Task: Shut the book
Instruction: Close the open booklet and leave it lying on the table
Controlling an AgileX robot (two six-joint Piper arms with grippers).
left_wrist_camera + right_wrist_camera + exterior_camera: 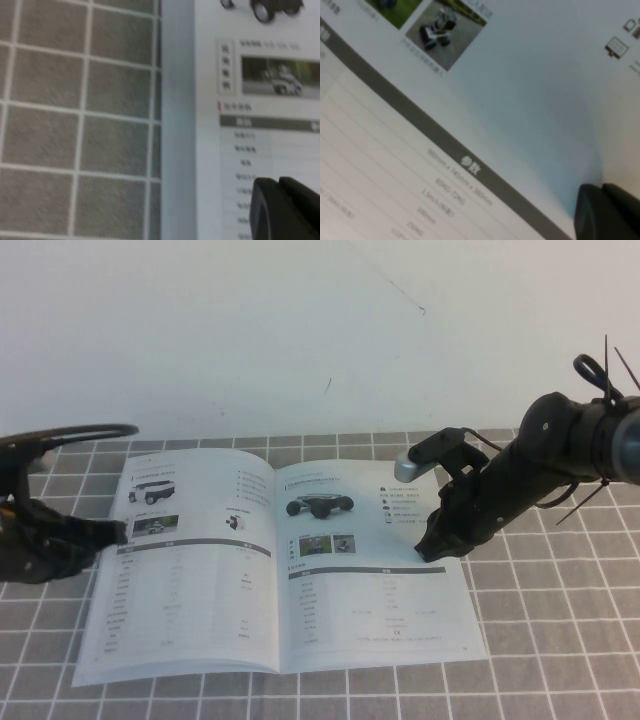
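An open book (280, 575) lies flat on the checked mat (545, 640). The left gripper (118, 532), clenched empty, sits at its left page edge. The right gripper (432, 550), likewise clenched, rests on the right page. A white wall (300, 330) stands behind.

1. Our left arm (45, 540) reaches in low from the left side of the table (560, 640), lying almost level and pointing right.
2. Our left tool (118, 532) sits at the arm's tip, close above the table's left part, with its fingers (267, 210) pressed together.
3. Our right arm (540, 455) comes in from the right, sloping down and leftward.
4. Our right tool (432, 546) points down, right of the table's middle, with its fingers (590, 215) likewise together and no gap showing.
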